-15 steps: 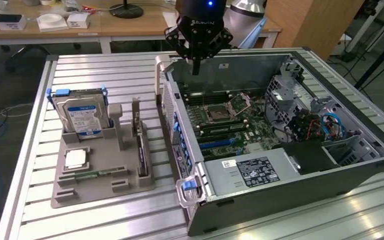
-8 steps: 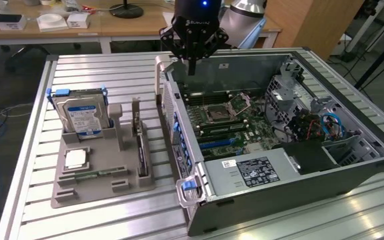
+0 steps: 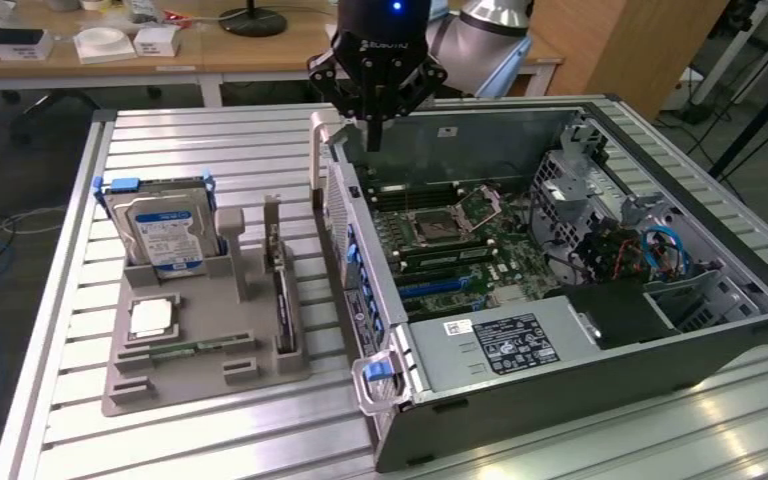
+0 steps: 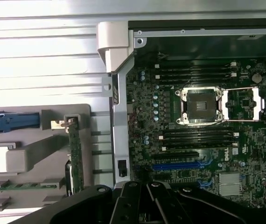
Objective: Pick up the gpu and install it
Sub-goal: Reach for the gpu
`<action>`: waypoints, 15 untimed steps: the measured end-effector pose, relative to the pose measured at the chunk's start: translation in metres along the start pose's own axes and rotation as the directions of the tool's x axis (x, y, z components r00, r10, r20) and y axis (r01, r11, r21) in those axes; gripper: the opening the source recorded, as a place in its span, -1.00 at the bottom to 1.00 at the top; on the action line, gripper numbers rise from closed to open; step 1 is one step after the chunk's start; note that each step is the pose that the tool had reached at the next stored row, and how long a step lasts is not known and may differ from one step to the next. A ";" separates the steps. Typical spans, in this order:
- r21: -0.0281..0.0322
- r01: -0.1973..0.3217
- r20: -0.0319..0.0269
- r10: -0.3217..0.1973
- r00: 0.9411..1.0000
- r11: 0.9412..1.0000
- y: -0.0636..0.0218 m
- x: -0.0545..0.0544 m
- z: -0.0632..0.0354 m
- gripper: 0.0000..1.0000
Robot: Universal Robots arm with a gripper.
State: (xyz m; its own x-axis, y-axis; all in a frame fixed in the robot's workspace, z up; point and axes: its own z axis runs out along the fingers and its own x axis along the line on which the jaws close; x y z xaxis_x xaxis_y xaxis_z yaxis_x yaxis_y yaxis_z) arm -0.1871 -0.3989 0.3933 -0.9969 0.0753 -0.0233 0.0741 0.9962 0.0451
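Exterior view: Robotiq-lettered end effector [image 3: 373, 140] closed, empty, above computer case [image 3: 558, 400]; gpu [image 3: 281, 295] in tray [image 3: 197, 385]

The gpu [image 3: 284, 305] [image 4: 75, 158] is a thin dark circuit card. It stands upright on its long edge in a slot of the grey holder tray [image 3: 177, 378], along the tray's edge on the exterior view's right. Its pale metal bracket [image 3: 273, 228] rises at the far end.

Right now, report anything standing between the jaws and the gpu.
Nothing visible. The shut jaws hang over the grey computer case's rim; the thin dark circuit card with pale bracket stands on edge in the grey tray alongside, top uncovered.
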 end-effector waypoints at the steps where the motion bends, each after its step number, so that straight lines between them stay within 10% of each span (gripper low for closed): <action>1: 0.000 0.000 0.000 0.000 1.000 1.000 -0.0001 0.001 0.0000 -0.79; 15: 0.000 0.000 0.000 0.000 1.000 1.000 -0.0015 0.020 -0.0005 -0.79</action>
State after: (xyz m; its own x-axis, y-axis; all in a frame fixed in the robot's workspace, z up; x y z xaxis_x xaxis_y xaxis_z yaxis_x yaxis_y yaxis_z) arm -0.2069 -0.3989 0.3933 -0.9969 0.0752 -0.0233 0.0741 0.9962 0.0451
